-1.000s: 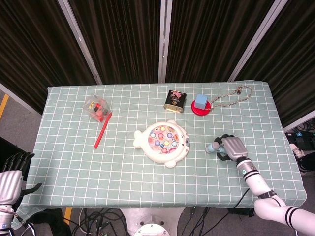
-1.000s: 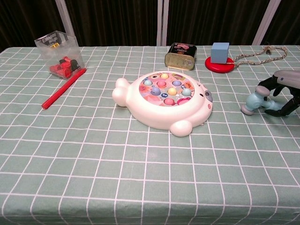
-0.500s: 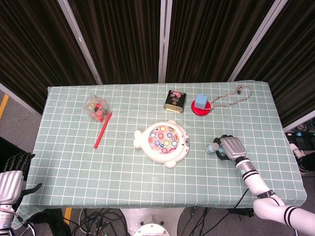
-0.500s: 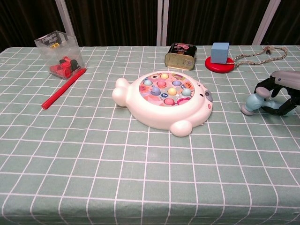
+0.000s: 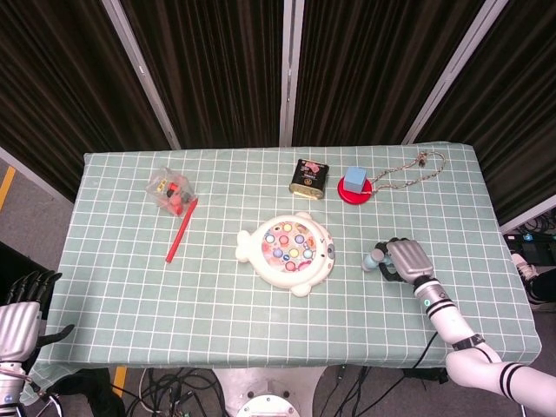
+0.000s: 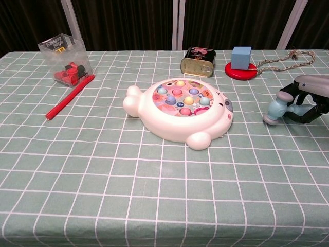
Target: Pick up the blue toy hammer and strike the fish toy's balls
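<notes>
The right hand (image 5: 407, 260) has a grey back and black fingers (image 6: 299, 114), on a white forearm with a dark ring. The left hand (image 5: 19, 320) is silver-grey with black fingers.

Robot lab or test studio: dark curtain panels (image 5: 217, 69) behind checked-cloth table (image 5: 130, 287); loose cables (image 5: 174, 387) below table's front edge.

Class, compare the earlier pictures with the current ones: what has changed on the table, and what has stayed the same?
The right hand, gripping the light blue toy hammer, has barely moved it, and its head still rests on the green checked tablecloth. The white fish toy, the red stick and the clear plastic box have not moved; the left hand stays off the table.
</notes>
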Action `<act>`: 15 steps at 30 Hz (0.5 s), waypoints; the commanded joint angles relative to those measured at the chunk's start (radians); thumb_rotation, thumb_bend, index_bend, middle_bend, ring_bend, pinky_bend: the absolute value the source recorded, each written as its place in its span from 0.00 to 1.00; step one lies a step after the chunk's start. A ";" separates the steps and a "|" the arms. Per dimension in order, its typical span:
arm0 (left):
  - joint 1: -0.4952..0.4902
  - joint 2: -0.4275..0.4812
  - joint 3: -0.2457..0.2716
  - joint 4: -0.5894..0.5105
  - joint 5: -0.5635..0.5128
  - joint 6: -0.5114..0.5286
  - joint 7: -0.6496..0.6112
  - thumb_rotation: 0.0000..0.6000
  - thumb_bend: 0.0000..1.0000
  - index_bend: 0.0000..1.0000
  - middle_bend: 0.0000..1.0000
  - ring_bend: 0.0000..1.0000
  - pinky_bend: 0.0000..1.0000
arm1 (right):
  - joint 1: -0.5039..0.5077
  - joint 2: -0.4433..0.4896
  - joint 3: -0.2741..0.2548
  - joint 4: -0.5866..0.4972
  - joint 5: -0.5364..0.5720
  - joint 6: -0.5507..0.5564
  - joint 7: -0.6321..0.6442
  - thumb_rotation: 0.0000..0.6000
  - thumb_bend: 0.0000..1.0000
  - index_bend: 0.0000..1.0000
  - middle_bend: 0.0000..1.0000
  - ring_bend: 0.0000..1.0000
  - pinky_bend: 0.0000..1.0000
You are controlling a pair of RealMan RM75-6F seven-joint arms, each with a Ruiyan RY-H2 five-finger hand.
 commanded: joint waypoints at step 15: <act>-0.006 0.010 -0.003 -0.015 0.000 -0.003 0.013 1.00 0.11 0.15 0.11 0.05 0.09 | 0.044 0.093 0.026 -0.074 -0.079 0.035 -0.021 1.00 0.59 0.62 0.60 0.48 0.58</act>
